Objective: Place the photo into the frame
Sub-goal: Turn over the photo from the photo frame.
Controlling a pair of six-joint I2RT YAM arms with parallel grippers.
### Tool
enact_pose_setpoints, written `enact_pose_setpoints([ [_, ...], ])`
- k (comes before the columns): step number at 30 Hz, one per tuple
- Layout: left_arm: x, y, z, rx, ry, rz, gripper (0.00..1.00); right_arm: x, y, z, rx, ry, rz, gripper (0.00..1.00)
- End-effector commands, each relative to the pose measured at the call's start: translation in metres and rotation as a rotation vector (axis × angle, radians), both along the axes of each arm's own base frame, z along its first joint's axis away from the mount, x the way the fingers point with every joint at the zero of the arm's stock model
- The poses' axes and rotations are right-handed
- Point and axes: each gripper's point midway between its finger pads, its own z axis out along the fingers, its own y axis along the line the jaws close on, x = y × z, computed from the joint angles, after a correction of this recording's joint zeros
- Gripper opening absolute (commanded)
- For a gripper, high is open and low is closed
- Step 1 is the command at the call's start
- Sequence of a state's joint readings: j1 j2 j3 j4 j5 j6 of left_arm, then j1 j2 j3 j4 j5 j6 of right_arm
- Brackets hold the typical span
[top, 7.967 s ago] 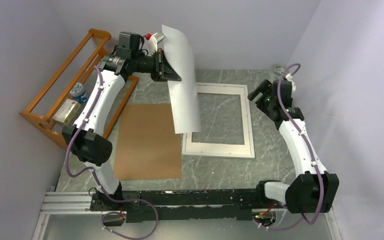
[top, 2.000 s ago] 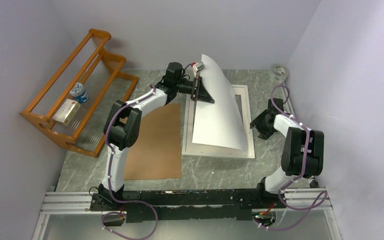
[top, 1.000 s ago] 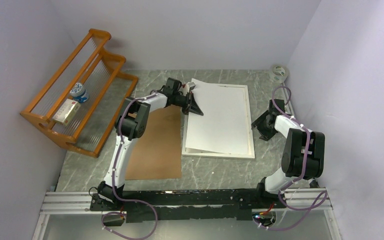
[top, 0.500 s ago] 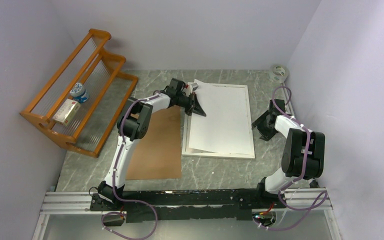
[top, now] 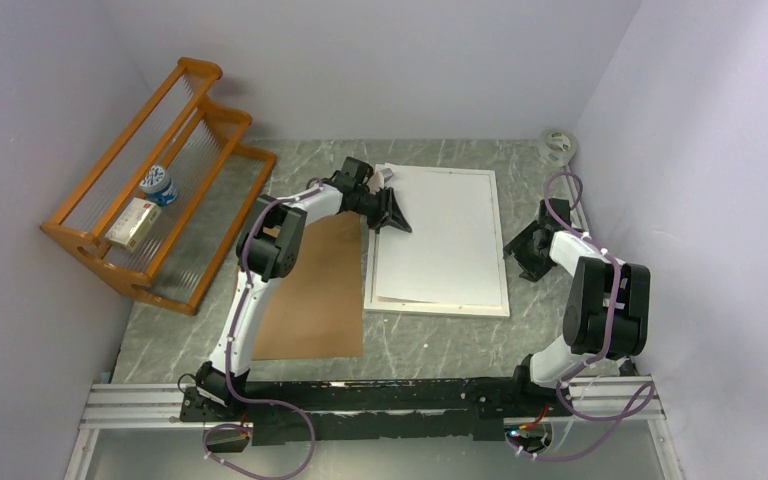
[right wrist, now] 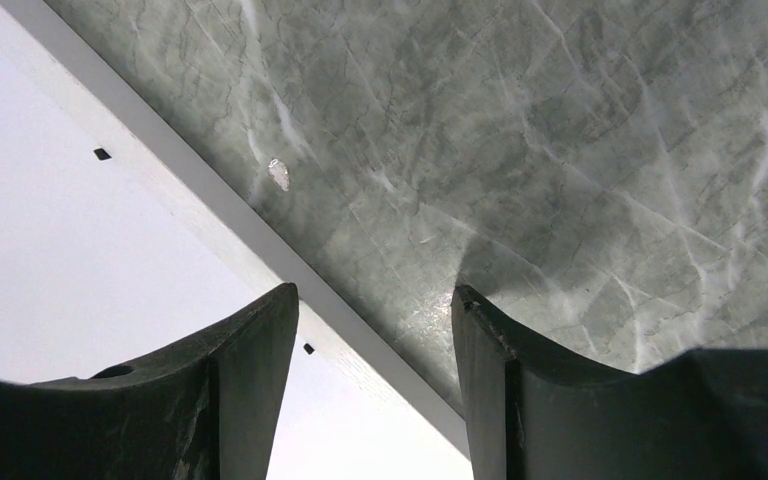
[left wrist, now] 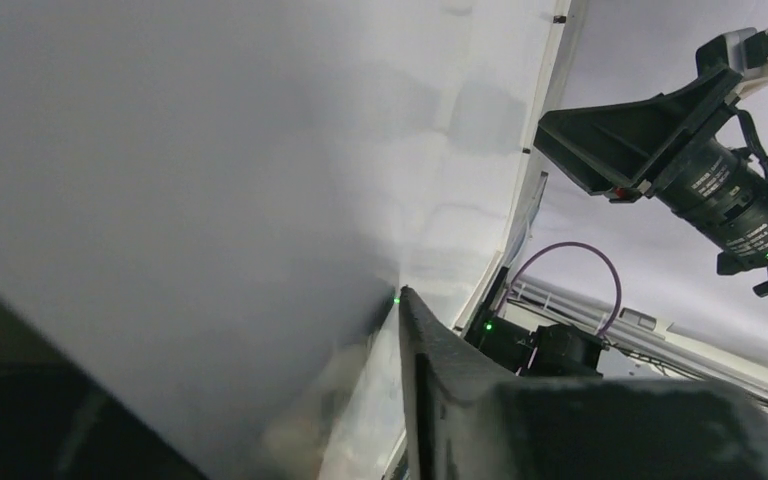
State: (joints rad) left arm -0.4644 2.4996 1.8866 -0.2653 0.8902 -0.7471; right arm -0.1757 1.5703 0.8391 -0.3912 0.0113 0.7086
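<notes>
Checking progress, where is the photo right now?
The photo lies white side up on the frame, mid-table in the top view, just right of the brown board.

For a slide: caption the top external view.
Photo lies white back up on the frame, left gripper at its corner, right gripper alongside.

photo (top: pixel 440 235): matt white paper | frame (top: pixel 440 309): smooth white rim | bench (top: pixel 440 345): grey marbled, slight sheen | backing board (top: pixel 310 300): matt brown hardboard | rack (top: pixel 200 70): glossy orange wood

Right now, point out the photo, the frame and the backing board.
photo (top: pixel 445 230): top view, middle of its white back.
frame (top: pixel 440 309): top view, near rail.
backing board (top: pixel 310 300): top view, bare brown middle.
</notes>
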Motion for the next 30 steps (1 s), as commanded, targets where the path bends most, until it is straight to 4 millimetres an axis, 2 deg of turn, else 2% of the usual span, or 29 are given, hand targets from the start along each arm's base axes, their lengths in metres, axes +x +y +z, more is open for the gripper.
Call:
enact_pose_setpoints([
  [1,0.003,-0.004,0.013,0.019,-0.053,-0.009,0.42,-0.007,-0.002,-0.006,-0.012,0.024,0.012,0.61],
  [5,0.002,0.000,0.029,0.074,-0.073,0.010,0.66,-0.007,-0.004,-0.005,-0.019,0.022,0.015,0.61],
  [8,0.000,0.003,0.040,0.132,-0.088,0.023,0.75,-0.009,-0.003,-0.005,-0.017,0.027,0.017,0.62],
  [12,0.000,0.019,0.033,0.305,-0.059,0.061,0.83,-0.012,-0.003,-0.007,-0.016,0.027,0.017,0.62],
  [14,-0.002,0.027,0.029,0.380,-0.047,0.074,0.93,-0.012,-0.004,-0.007,-0.017,0.027,0.018,0.62],
  [20,-0.006,0.050,0.032,0.529,-0.082,0.118,0.94,-0.012,-0.009,-0.002,-0.052,0.017,0.031,0.63],
  [25,-0.004,0.062,0.066,0.550,-0.184,0.139,0.94,-0.004,-0.013,0.011,-0.077,-0.032,0.052,0.66],
  [30,-0.006,0.061,0.095,0.483,-0.250,0.133,0.94,0.012,0.001,0.022,-0.011,-0.105,0.119,0.68],
])
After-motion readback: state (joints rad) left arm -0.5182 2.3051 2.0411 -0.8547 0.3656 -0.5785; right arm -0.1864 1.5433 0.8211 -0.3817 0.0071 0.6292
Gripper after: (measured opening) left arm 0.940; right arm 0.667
